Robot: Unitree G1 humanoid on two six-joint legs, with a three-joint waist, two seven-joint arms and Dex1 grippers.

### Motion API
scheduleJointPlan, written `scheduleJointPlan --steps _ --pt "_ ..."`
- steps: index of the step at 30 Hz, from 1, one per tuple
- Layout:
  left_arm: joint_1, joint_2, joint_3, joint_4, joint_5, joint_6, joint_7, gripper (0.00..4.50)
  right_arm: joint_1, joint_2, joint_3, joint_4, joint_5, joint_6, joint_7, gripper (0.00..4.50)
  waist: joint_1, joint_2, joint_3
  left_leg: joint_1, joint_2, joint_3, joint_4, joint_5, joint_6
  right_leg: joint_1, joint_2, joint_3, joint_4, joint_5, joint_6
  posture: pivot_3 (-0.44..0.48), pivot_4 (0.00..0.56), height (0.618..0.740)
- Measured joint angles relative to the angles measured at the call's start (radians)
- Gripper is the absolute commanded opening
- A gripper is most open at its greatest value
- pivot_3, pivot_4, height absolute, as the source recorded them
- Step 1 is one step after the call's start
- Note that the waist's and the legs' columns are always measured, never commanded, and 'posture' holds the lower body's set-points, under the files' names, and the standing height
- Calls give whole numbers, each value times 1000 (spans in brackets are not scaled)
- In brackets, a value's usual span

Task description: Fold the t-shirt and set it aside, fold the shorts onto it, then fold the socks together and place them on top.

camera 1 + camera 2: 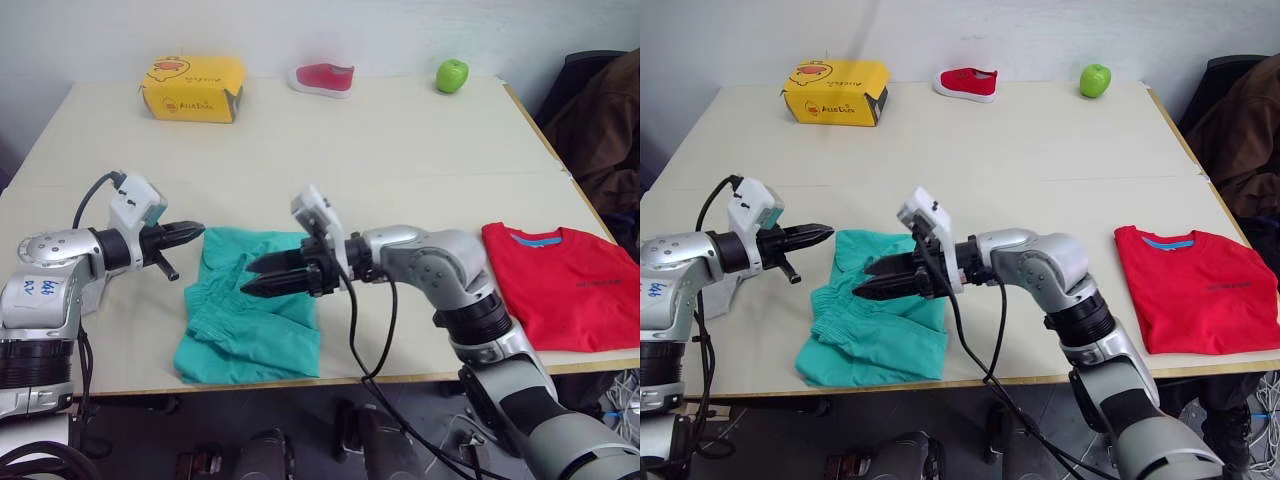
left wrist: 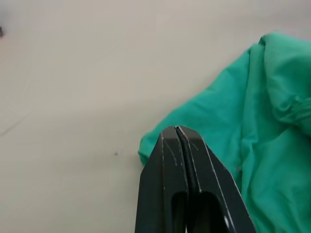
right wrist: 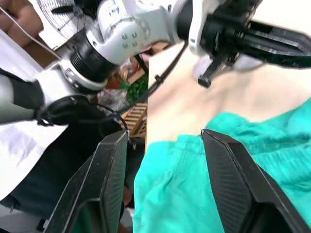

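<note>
Left eye view: teal-green soft cloth shorts with gathered elastic waistband lie rumpled near the front edge of the pale wooden table, between the two arms. Bright red short-sleeved t-shirt with blue neckband sits folded at the right front edge, well apart from the shorts. So the shirt step looks done and the shorts fold is the step in hand. Grey socks: can't place them.

Right gripper hovers over the middle of the shorts, fingers apart, holding nothing; the right wrist view shows teal cloth between the two pads. Left gripper is just beside the shorts' upper left corner, fingers pressed together, empty, confirmed in the left wrist view.

Handling, my read: light, limp, no stiffness; it'll sag and bunch, and a thin pinch may slip. Waistband is the thickest part, so grab there or at a hem corner, one corner per gripper, to keep the fold flat.

Far edge of the table: yellow cardboard box with cartoon print, small red shoe, green apple. Not in play.
</note>
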Motion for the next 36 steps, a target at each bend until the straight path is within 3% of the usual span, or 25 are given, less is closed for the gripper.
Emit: scheduleJointPlan --steps 2,6,9,10,14,21,27,30,33,36 --pt "-28 -6 1 -25 -36 28 -4 0 0 -12 -40 0 22 25 -1 2463 0 0 0 -1 0 0 0 0 0 0 0 0 0 0 0 0 150 740" --pt "-5 -11 10 -171 -155 97 -59 0 -1 -60 -32 7 -44 -24 8 1184 -6 0 0 -1 0 0 0 0 0 0 0 0 0 0 0 0 150 740" --pt "122 -5 -20 -337 -231 146 -116 0 4 -61 56 69 -188 -160 14 117 -26 1 0 0 0 0 0 0 -2 0 1 0 0 0 0 0 150 740" --pt "160 1 -43 -364 -235 155 -127 0 8 -57 84 91 -228 -201 22 48 -28 1 1 0 0 1 0 0 -2 0 1 1 1 0 -1 0 150 740" --pt "288 56 -91 -413 -204 148 -142 0 14 -15 158 192 -349 -339 46 48 -26 2 1 1 1 0 0 1 -4 0 2 1 2 -2 -3 0 150 740" --pt "462 73 -153 -450 -75 69 -72 0 -5 85 241 487 -576 -583 34 48 -23 3 2 0 1 -1 0 1 -4 -1 1 1 2 -2 -3 0 150 740" --pt "573 102 -80 -461 -73 8 -80 0 -96 102 193 681 -656 -730 8 48 -28 6 3 1 1 -2 0 1 -4 -1 0 0 3 -2 -4 0 150 740" --pt "585 89 5 -460 -170 64 -98 0 -98 56 114 642 -621 -702 68 48 -25 8 5 -1 2 -4 0 1 -4 -2 0 -1 2 -2 -4 0 150 740" --pt "474 63 83 -459 -309 157 -86 0 -72 31 68 447 -519 -576 167 48 -22 8 5 -4 2 -7 2 1 -4 -2 0 -4 2 -2 -4 0 150 740" --pt "355 60 102 -445 -351 190 -58 0 -29 12 71 236 -430 -450 234 48 -21 8 5 -3 1 -9 2 1 -4 0 0 -4 2 -2 -4 0 150 740"
